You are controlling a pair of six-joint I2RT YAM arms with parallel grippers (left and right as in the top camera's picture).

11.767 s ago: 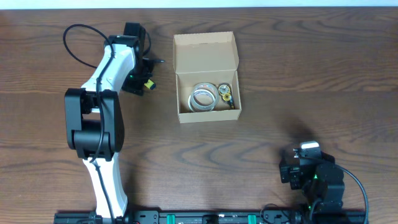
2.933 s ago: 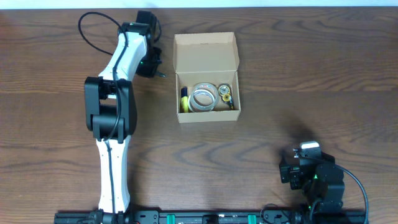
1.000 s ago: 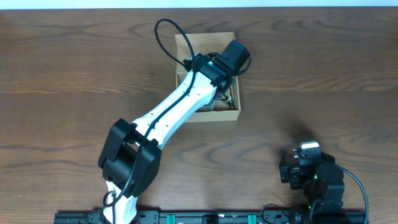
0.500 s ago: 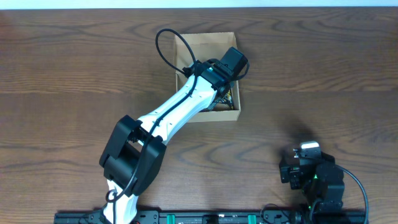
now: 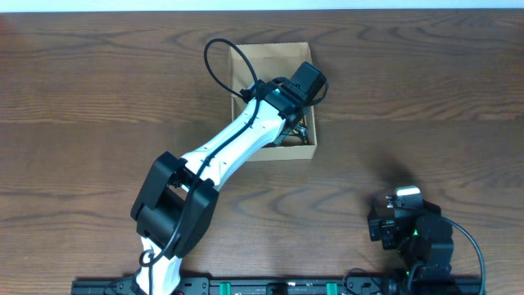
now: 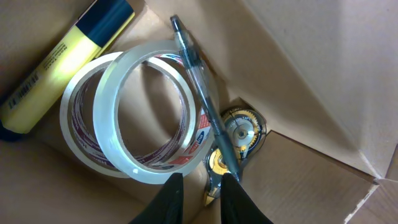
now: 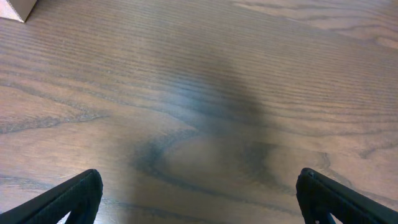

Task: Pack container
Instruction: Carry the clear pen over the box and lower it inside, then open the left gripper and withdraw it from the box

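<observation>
Swung over from the container's left side since the earlier overhead frames, the left arm is now reaching across the container, its wrist covering most of the open interior. The container is sitting on the table, its flap lid standing open on the far side. The right gripper is resting well apart from the container, toward the near right.

From the left wrist, the left gripper is hanging inside the container with its fingers a little apart and nothing clamped between them. A pen is lying across a clear tape roll, its lower end just reaching one fingertip. A yellow marker is lying beside the roll, and a small round yellow-and-black item is sitting against the container's wall.

From the right wrist, the right gripper is spreading wide over bare table and gripping nothing.
</observation>
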